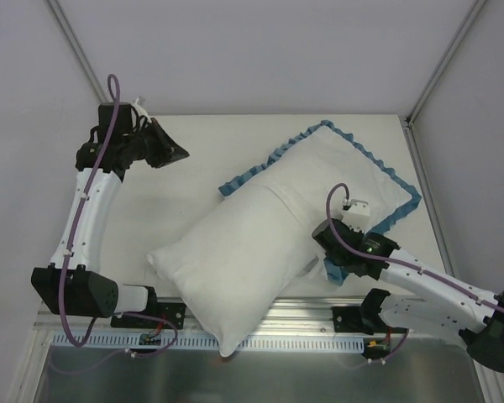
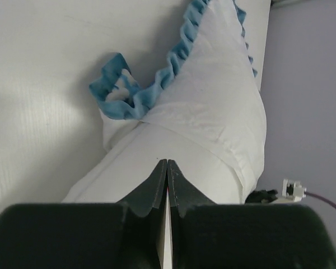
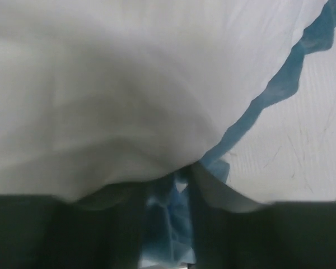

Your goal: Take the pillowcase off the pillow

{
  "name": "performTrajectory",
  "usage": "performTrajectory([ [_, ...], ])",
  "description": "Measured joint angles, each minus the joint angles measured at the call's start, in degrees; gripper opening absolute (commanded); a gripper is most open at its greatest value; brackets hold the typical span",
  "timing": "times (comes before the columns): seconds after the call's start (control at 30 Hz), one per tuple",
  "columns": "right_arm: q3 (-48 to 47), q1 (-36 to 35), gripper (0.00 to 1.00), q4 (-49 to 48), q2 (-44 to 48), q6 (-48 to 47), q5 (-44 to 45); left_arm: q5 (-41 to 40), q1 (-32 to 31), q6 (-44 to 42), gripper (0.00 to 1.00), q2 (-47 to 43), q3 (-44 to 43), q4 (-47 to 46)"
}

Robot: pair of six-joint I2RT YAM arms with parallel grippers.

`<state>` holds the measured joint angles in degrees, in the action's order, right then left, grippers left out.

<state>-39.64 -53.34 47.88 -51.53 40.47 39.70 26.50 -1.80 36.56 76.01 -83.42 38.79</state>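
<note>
L jaws shut, empty, w/ pillow [image 1: 235, 260] lying ahead, well apart. R jaws opening around blue ruffle [image 3: 280, 89] of case [image 1: 336, 164], which spreads beyond them on tabletop [image 1: 210, 143].

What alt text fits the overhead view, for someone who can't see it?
A plump white pillow lies diagonally on a table, its far end inside a pillowcase with blue ruffled edging. The right arm has its jaws at the pillowcase's near corner; the left arm is clear of it.
</note>
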Motion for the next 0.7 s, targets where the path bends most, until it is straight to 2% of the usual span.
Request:
performTrajectory([
  [0.03,0.0,0.0,0.76,-0.1,-0.6,-0.2,-0.2,-0.2,-2.1,-0.4,0.00,0.0,0.0,0.0],
  [0.07,0.0,0.0,0.84,-0.1,-1.0,-0.3,-0.3,-0.6,-4.8,-1.0,0.00,0.0,0.1,-0.1],
  [0.1,-0.1,-0.1,0.88,0.1,-1.2,-1.0,-0.2,-0.9,-7.5,-1.7,0.05,0.0,0.3,-0.1],
  [0.13,-0.4,0.0,0.94,0.5,-1.3,-1.6,0.0,-1.6,-11.0,-2.5,0.26,0.1,0.5,0.2],
  [0.2,-1.2,0.3,0.97,1.2,-0.9,-2.4,0.1,-3.3,-16.2,-3.8,0.54,0.4,0.6,0.9],
  [0.23,-1.8,0.8,0.99,1.6,-0.5,-2.9,0.1,-4.5,-18.9,-4.6,0.76,0.6,0.6,1.5],
  [0.27,-2.5,1.5,0.99,2.2,0.1,-3.5,0.0,-6.3,-22.1,-5.2,0.82,0.7,0.6,2.3],
  [0.37,-4.4,4.0,1.00,3.6,3.3,-5.5,0.0,-13.0,-30.6,-6.8,0.95,1.2,-0.6,5.9],
  [0.4,-5.1,4.9,0.97,4.2,4.6,-6.3,0.0,-15.5,-34.0,-7.2,0.99,1.4,-1.4,7.2],
  [0.6,-9.0,9.7,0.96,7.4,10.3,-9.5,0.1,-27.2,-51.1,-7.2,0.99,1.8,-3.1,12.5],
  [0.7,-10.0,10.8,0.96,8.3,11.2,-10.5,0.1,-29.4,-56.6,-6.2,0.99,2.0,-2.1,13.5],
])
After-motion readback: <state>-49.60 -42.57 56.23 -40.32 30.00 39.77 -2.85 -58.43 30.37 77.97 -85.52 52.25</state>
